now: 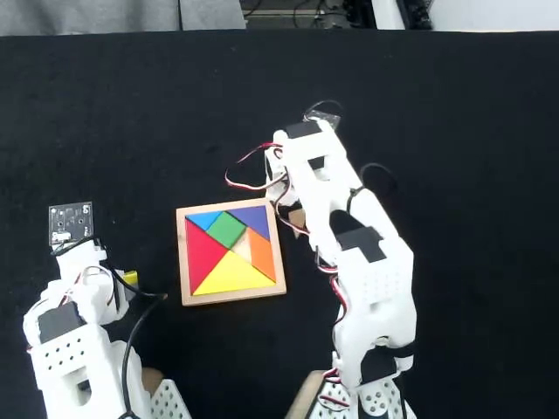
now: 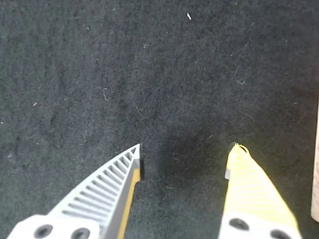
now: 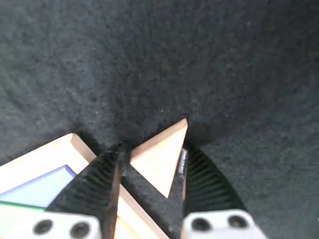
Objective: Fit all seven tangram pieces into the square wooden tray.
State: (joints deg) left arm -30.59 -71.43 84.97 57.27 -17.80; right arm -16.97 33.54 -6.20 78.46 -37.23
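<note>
Tray, square and light wood (image 1: 182, 257), sits mid-frame in the high view on the black cloth table (image 1: 454, 122). Six pieces are seated in it:
- blue triangle (image 1: 203, 220), upper left
- purple triangle (image 1: 253, 218), upper right
- green square (image 1: 227, 230), between those two
- big red triangle (image 1: 203, 253), left
- big yellow triangle (image 1: 231, 275), bottom
- orange parallelogram (image 1: 264, 253), right

A small bare-wood gap (image 1: 243, 247) shows just right of centre, between the green, the orange and the yellow.

The right gripper (image 3: 150, 149) has its black fingers clamped on a small plain-wood triangle (image 3: 159, 157). That piece is off the tray and just beside the tray's upper-right corner; I can't tell whether it touches the cloth.

The left gripper (image 2: 187, 147) is spread wide with nothing between its white and yellow fingers. It is over bare cloth at the lower left of the high view, left of the tray.
</note>
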